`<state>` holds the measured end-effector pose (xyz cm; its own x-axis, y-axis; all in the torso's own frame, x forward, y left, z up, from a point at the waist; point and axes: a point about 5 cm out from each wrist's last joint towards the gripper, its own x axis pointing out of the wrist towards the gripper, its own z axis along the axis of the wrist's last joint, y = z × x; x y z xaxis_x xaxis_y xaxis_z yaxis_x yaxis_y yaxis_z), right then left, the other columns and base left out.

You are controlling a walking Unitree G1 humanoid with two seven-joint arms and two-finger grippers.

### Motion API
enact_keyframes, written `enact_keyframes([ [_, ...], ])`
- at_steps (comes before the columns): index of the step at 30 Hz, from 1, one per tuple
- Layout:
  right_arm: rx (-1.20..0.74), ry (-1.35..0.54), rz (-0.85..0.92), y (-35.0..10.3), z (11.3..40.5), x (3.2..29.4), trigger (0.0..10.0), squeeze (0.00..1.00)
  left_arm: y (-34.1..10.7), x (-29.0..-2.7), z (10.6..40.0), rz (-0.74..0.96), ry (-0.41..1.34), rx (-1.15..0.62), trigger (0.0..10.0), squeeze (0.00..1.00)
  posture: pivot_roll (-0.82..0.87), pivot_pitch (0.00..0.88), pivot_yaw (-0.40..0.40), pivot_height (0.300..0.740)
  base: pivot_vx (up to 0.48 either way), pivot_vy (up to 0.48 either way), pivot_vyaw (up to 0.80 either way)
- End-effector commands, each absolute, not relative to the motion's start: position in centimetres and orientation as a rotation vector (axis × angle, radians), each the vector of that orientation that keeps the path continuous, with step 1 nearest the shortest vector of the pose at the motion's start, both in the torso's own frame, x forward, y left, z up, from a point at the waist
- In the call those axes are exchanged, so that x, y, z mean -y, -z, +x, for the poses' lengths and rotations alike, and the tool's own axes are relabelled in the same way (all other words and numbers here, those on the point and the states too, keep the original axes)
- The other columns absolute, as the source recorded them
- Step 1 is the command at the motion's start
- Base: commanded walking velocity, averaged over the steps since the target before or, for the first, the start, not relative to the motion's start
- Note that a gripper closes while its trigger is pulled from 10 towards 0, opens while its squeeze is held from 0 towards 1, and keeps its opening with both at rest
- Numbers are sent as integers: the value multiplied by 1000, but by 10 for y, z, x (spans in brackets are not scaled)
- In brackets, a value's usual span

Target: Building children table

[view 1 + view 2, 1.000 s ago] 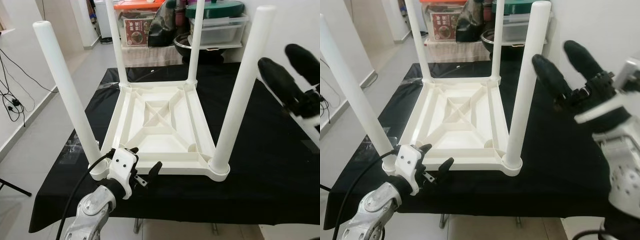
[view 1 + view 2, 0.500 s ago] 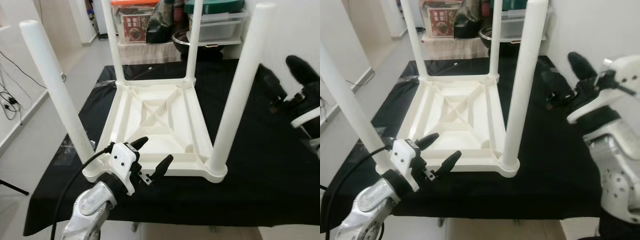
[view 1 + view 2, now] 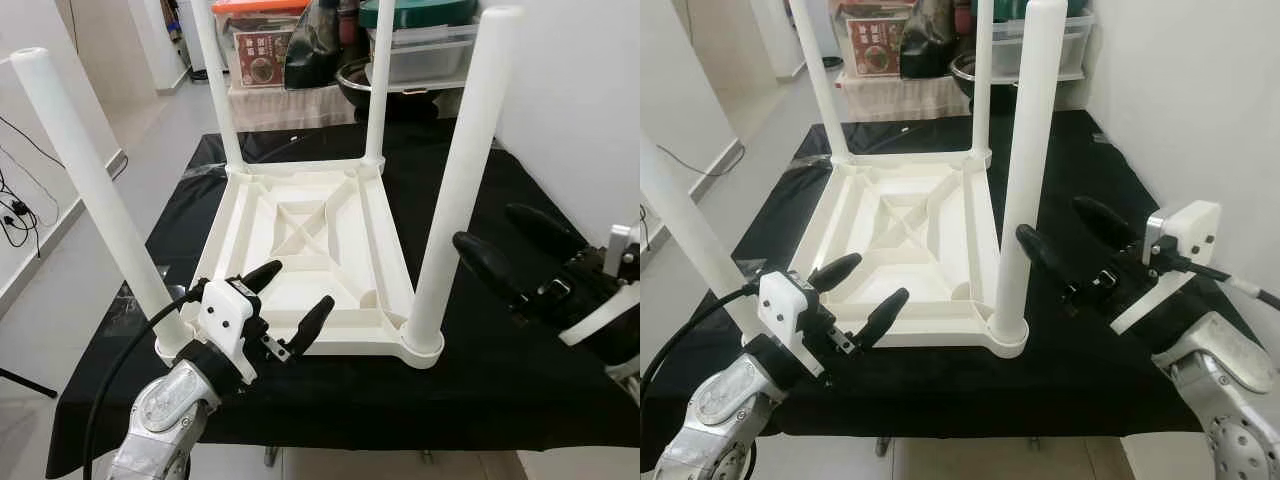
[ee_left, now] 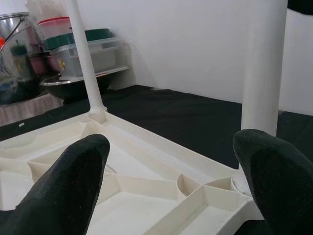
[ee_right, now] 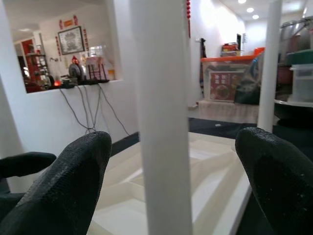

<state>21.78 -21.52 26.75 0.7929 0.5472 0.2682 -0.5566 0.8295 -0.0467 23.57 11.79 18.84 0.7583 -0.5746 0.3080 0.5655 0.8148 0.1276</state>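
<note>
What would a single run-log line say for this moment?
table: upside down, four legs up | left gripper: open at near edge | right gripper: open beside near-right leg

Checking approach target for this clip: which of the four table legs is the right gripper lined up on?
The near right leg, the one closest to the right gripper. Its open fingers point at it from the right; the other three legs stand farther off.

— How many legs on the upturned children's table [image 3: 310, 240]?
— Four white legs [image 3: 455, 180], all upright
— And hands?
— Two: left hand [image 3: 290, 310], right hand [image 3: 520, 255], each with two black fingers
</note>
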Motion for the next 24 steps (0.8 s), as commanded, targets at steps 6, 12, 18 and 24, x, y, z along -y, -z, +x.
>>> enact_keyframes([
  [6, 306, -668, 2, -283, 220, 185, 10000, 0, -189, -120, 235, 28, 608, 359, 10000, 0, -106, 42, 2, 740, 0, 0, 0],
  [12, 276, -487, 83, -282, 239, 187, 10000, 0, -189, -117, 233, 15, 624, 356, 10000, 0, -105, 39, -11, 740, 0, 0, 0],
  [18, 261, -402, 133, -283, 243, 192, 10000, 0, -188, -116, 232, 16, 626, 355, 10000, 0, -113, 40, -22, 740, 0, 0, 0],
  [24, 272, -379, 196, -289, 243, 185, 2471, 0, -187, -114, 232, 12, 624, 357, 10000, 0, -121, 47, -28, 740, 0, 0, 0],
])
